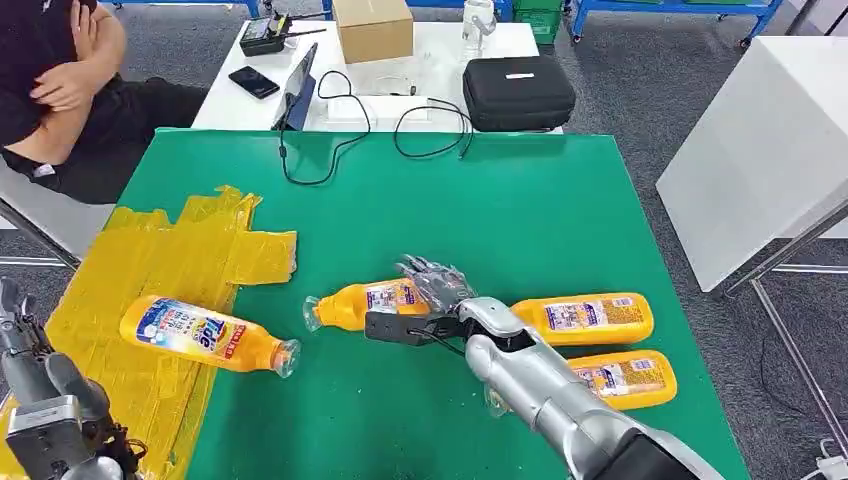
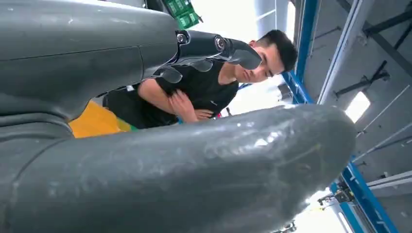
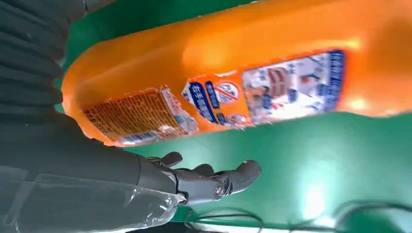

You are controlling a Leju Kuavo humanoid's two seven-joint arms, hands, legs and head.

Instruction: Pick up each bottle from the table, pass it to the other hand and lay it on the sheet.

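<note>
Orange bottles (image 1: pixel 583 318) (blue-white labels); yellow sheet (image 1: pixel 150 290); green table (image 1: pixel 520 200).

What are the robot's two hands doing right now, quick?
Left hand: open, holding nothing, raised beside the yellow sheet.
Right hand: open, fingers spread over the middle orange bottle, not gripping.

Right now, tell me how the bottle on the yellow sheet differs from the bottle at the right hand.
The bottle on the yellow sheet lies alone, untouched, cap toward the table's middle. The bottle at the right hand lies on the bare green table with the right hand over its base end, cap toward the sheet. Both are orange, labelled and lying down.
</note>
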